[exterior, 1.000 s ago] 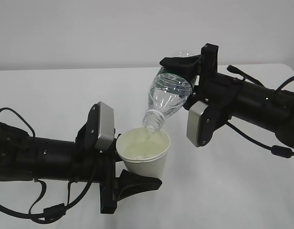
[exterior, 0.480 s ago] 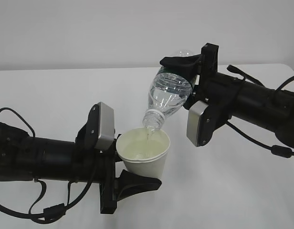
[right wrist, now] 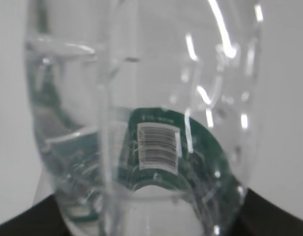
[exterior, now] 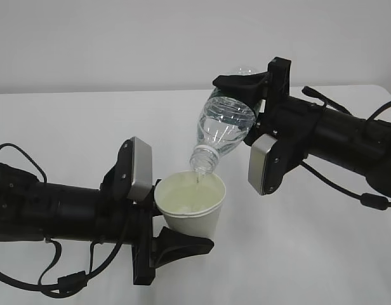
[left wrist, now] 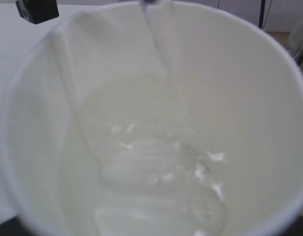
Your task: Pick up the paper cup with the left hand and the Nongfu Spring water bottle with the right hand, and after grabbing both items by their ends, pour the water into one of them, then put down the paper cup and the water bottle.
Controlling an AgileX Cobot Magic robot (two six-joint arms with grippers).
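Note:
My left gripper (exterior: 173, 206) is shut on the white paper cup (exterior: 198, 219) and holds it upright above the table. The cup's pale inside (left wrist: 240, 98) fills the left wrist view, with rippling water (left wrist: 156, 187) at its bottom. My right gripper (exterior: 246, 124) is shut on the base end of the Nongfu Spring water bottle (exterior: 224, 127). The bottle tilts neck-down, its open mouth just over the cup's rim. A thin stream of water (exterior: 197, 180) runs into the cup. The right wrist view shows the clear bottle (right wrist: 156, 147), its green label and the water inside (right wrist: 68, 147).
The white table (exterior: 310, 254) runs below both arms, with a pale wall behind it. Black cables (exterior: 348, 190) hang from the right arm, and more loop under the left arm (exterior: 62, 279).
Both arms hold still. The thin stream runs from the bottle into the cup throughout.

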